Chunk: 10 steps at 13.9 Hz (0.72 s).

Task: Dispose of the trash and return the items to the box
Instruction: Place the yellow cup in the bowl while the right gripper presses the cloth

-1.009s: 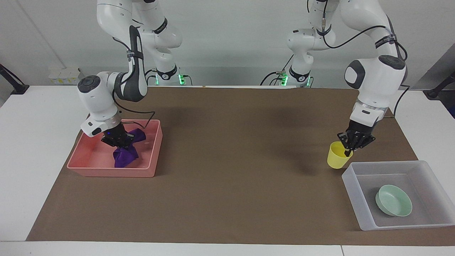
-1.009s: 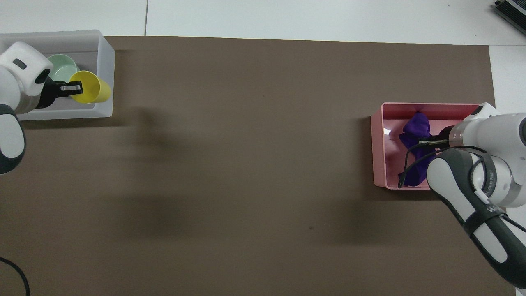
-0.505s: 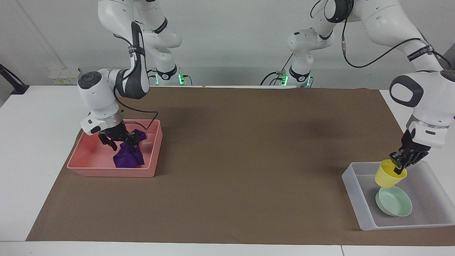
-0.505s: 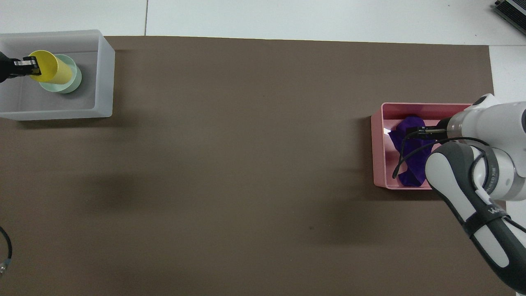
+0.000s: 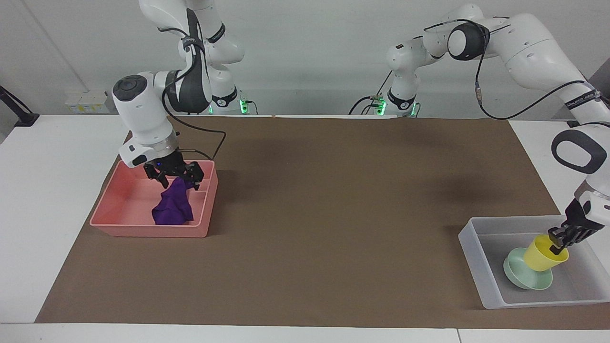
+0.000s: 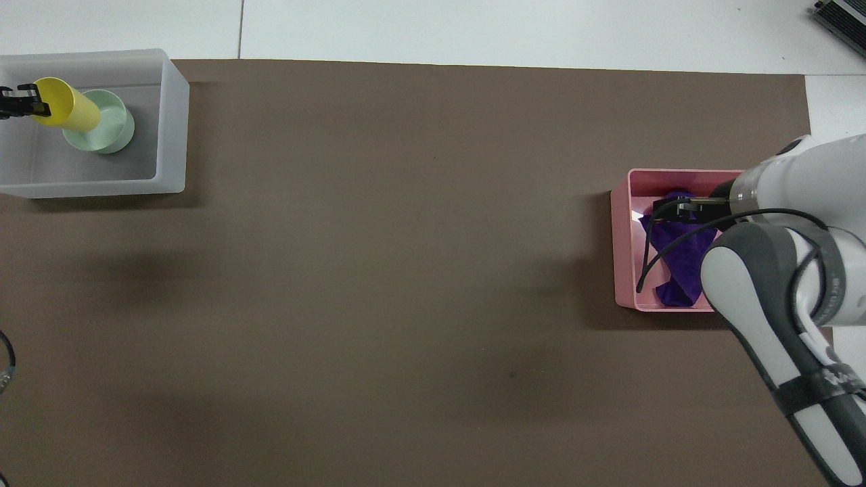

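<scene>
Right tool (image 5: 176, 177) hangs wide open over the pink tray (image 5: 119, 220), purple cloth (image 5: 172, 207) heaped inside. Left tool (image 5: 562, 239) pinches the yellow cup (image 5: 543, 255), tilted into the green bowl (image 5: 522, 276) in the clear tub (image 5: 481, 267).

Yellow cup (image 5: 544, 253) lowered into mint-green bowl (image 5: 523, 277)
</scene>
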### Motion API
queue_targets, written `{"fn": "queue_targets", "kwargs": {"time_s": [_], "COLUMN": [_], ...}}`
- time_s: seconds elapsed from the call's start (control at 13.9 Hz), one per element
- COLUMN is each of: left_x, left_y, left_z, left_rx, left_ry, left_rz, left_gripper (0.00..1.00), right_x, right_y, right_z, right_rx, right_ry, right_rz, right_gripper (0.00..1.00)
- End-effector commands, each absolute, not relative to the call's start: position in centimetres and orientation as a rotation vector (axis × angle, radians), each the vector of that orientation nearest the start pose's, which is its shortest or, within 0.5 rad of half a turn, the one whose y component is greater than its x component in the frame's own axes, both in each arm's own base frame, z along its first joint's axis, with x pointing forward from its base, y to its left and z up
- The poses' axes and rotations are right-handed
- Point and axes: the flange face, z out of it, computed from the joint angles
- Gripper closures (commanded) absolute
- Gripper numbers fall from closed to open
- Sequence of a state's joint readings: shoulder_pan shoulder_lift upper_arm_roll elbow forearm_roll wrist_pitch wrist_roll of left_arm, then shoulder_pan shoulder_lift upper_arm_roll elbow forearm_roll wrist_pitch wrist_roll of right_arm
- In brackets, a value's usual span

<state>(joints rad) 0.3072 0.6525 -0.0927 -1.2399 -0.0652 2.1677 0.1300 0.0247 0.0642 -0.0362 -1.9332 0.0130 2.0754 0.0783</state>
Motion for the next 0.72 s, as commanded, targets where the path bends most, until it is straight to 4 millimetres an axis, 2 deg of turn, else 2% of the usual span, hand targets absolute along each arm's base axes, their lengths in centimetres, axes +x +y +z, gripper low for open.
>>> {"fn": "queue_targets", "kwargs": {"time_s": [0.0, 0.29, 0.36, 0.5, 0.65], "left_x": [74.3, 73.8, 73.4, 72.9, 72.8], "left_y": [18.3, 17.9, 18.0, 17.3, 17.5], "left_z": [40.0, 38.1, 37.1, 36.4, 36.3], "left_rx": [-3.185, -3.188, -3.189, -3.185, -3.18], "left_ry": [-0.186, -0.189, -0.194, -0.186, -0.187], "left_rz": [-0.433, -0.426, -0.413, -0.423, -0.422], "left_gripper": [1.0, 1.0, 1.0, 1.0, 1.0], "right_x": [57.9, 57.0, 56.8, 56.4, 55.9], "right_y": [-0.9, -1.1, -1.1, -1.4, -1.3], "right_z": [50.5, 55.7, 57.0, 59.1, 61.3], "right_rx": [-3.137, -3.137, -3.138, -3.139, -3.14], "right_ry": [0.169, 0.168, 0.163, 0.168, 0.164], "right_rz": [-0.094, -0.085, -0.077, -0.048, -0.034], "right_gripper": [0.0, 0.0, 0.0, 0.0, 0.0]}}
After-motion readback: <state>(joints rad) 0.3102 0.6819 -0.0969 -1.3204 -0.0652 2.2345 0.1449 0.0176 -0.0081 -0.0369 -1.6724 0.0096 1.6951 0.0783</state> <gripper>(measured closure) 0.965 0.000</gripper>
